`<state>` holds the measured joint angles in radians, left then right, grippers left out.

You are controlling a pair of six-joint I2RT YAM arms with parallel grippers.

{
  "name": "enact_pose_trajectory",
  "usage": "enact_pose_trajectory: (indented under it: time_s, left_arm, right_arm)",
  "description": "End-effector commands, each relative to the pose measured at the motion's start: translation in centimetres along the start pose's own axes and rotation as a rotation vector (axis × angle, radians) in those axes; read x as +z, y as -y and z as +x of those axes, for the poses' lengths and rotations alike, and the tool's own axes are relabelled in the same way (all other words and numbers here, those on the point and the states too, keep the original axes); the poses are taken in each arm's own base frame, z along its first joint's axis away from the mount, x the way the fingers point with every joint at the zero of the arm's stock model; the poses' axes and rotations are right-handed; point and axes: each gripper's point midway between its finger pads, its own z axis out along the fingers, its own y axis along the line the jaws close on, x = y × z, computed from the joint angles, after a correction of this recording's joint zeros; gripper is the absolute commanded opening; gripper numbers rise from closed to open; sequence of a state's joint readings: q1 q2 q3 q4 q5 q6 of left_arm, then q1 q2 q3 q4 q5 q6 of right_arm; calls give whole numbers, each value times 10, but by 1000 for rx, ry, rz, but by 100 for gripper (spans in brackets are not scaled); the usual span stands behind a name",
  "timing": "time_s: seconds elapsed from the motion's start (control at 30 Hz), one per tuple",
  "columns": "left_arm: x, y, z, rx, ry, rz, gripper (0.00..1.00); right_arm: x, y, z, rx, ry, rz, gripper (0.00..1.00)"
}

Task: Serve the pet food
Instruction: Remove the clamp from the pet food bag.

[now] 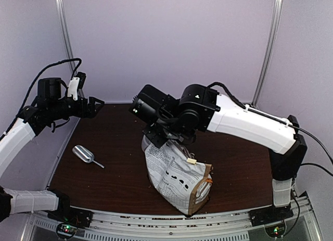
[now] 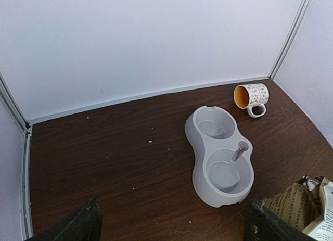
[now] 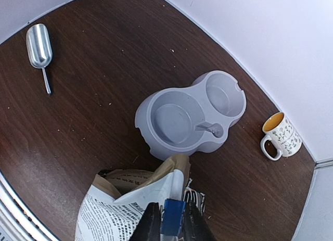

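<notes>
Overhead: one crumpled paper bag (image 1: 177, 178) stands on the table (image 1: 114, 178), with one metal scoop (image 1: 83, 154) well apart to its left. The right gripper (image 1: 158, 139) is at the bag's top and the left gripper (image 1: 96, 103) is raised.

Left wrist: fingers (image 2: 78, 225) fully spread and empty, facing one double bowl (image 2: 221, 157) and one mug (image 2: 251, 97).

Right wrist: fingers (image 3: 151, 225) closed against one blue clip (image 3: 171, 217) on the bag's top.

The pet food is unseen, presumably inside the bag. It is probably loose, light pellets, best lifted with the scoop by its handle, or poured.

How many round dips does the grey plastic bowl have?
2 in the grey plastic double bowl: one nearer the white patterned mug, one nearer the printed paper bag. None hidden.
</notes>
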<state>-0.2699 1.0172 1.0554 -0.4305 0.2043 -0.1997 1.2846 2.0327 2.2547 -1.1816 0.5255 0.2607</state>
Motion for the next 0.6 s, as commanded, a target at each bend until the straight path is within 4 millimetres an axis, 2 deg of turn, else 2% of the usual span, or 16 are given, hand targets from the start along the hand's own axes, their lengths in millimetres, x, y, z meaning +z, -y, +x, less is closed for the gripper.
enact_pose_trajectory:
  time_s: [0.0, 0.17, 0.43, 0.57]
  left_arm:
    - [-5, 0, -14, 17, 43, -3, 98]
    - [-5, 1, -15, 18, 45, -4, 98]
    - [-6, -1, -15, 20, 46, -17, 98]
    - [-6, -2, -15, 22, 47, -23, 98]
  right_arm:
    - [-8, 7, -6, 30, 21, 20, 13]
    - [-22, 18, -19, 68, 75, 26, 12]
    - [-58, 43, -49, 172, 201, -12, 12]
    - [-65, 62, -48, 200, 218, 10, 12]
